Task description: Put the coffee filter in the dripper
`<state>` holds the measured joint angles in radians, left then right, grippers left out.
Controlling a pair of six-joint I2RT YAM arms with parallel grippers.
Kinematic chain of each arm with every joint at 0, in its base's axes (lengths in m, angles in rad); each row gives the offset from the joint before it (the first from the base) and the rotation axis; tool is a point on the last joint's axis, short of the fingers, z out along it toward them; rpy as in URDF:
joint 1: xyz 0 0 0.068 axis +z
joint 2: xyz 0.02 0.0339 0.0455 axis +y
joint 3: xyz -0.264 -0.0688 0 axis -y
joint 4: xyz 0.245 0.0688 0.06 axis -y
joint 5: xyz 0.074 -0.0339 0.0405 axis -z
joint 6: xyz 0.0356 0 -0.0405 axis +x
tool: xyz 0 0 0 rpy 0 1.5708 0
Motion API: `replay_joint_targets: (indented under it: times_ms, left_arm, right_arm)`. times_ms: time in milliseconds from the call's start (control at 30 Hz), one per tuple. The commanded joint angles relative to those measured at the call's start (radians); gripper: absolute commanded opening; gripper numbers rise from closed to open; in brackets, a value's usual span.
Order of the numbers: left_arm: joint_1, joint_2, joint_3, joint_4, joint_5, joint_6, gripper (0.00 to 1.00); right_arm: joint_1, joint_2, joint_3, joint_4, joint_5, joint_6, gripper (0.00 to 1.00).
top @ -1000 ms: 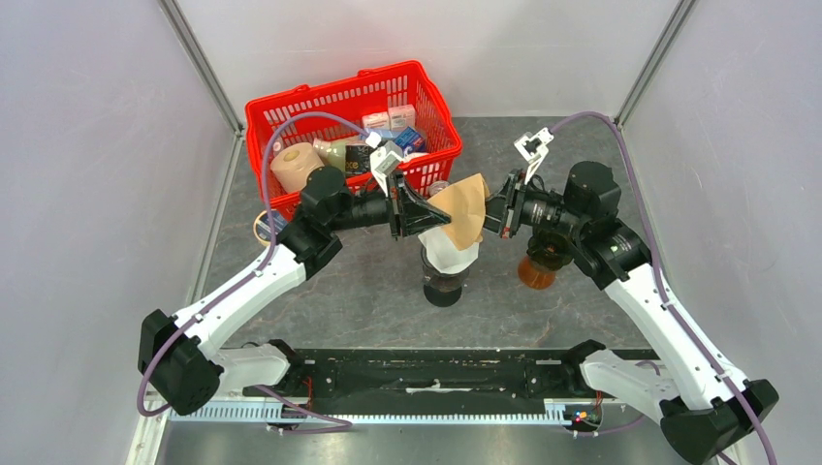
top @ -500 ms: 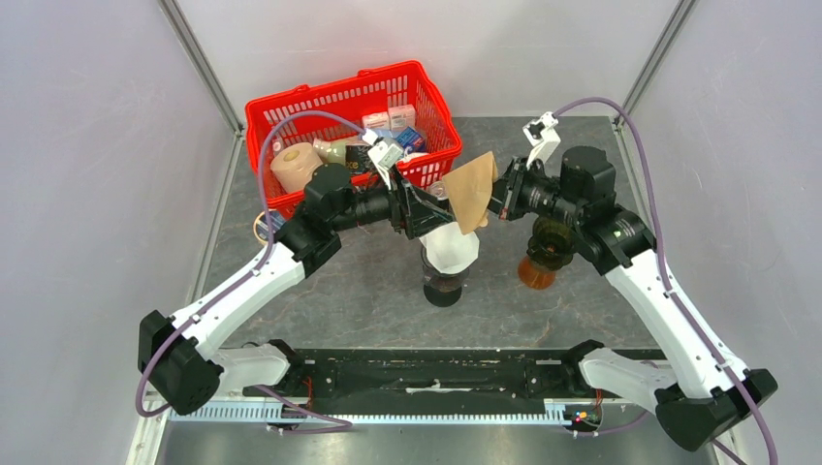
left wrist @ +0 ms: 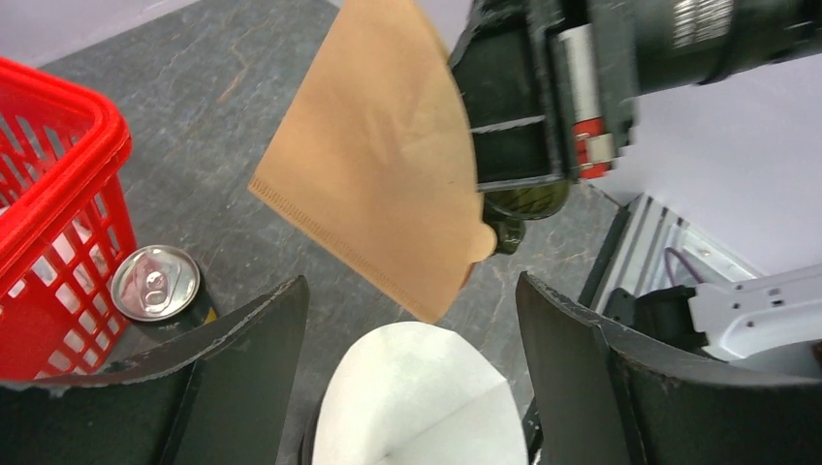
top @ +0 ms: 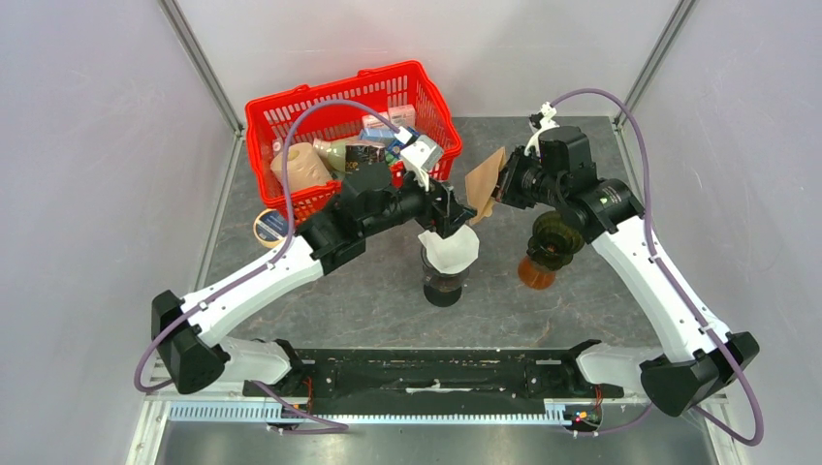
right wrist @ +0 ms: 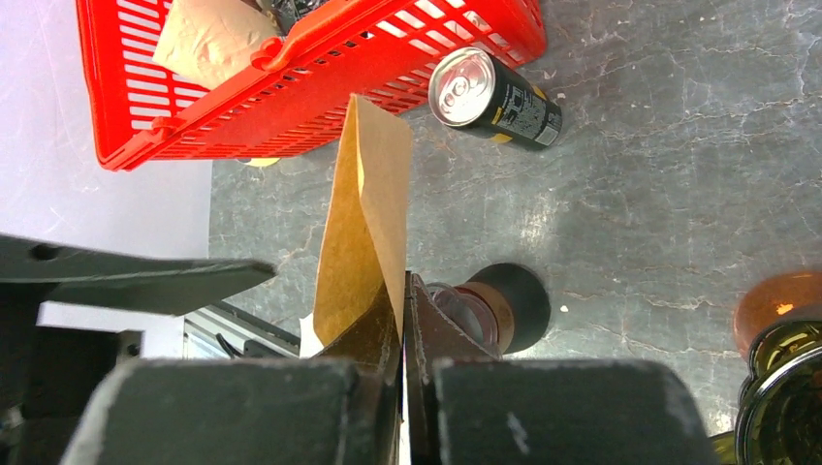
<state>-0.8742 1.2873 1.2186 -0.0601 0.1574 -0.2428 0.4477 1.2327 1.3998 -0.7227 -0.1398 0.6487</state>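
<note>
- The right claw (right wrist: pixel 402 295) is pressed together on one corner of a brown paper coffee filter (right wrist: pixel 363 218). The flat, fan-shaped sheet sticks out beyond the fingertips and is held up in the air, clear of the surface (top: pixel 388 300).
- The left claw (left wrist: pixel 412 305) faces the right claw with its two fingers (left wrist: pixel 262 325) spread wide and nothing between their pads. In its wrist view the filter's lower point hangs in the gap, apart from both fingers.
- The dripper (top: pixel 442 289) stands directly under the left claw, and below and to the left of the right claw.
- A white paper cone (left wrist: pixel 417 397) already sits in the dripper's mouth, opened upward.
- From above, the left claw hovers over that mouth, so it and the white cone lie between the held filter and the dripper.
- A red plastic basket (top: pixel 334 90) full of packets and a paper roll sits behind the left claw.
- A black and yellow drink can (right wrist: pixel 494 97) rests just beside the basket's near wall, to the left of the filter.
- An amber container (top: pixel 533 274) with a dark green object (top: pixel 553 235) on top of it stands under the right arm, near the dripper but apart from it.
</note>
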Motion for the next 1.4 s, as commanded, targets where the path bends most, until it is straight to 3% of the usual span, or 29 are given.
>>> replay_joint_targets:
  times_ms: [0, 767, 1033, 1367]
  left_arm:
    - [-0.011, 0.042, 0.058, -0.007, -0.045, 0.064, 0.85]
    - [-0.048, 0.100, 0.076, 0.025, -0.121, 0.043, 0.85]
    - [-0.049, 0.081, 0.068, 0.038, -0.300, -0.005, 0.85]
    - [-0.049, 0.068, 0.047, 0.075, -0.365, -0.034, 0.85]
  right_arm:
    - [0.002, -0.008, 0.060, -0.007, -0.006, 0.036, 0.00]
    - [0.002, 0.024, 0.061, 0.009, -0.063, 0.048, 0.00]
    - [0.002, 0.022, 0.049, 0.008, -0.106, -0.003, 0.00]
    - [0.007, 0.022, 0.049, -0.015, -0.093, -0.091, 0.00]
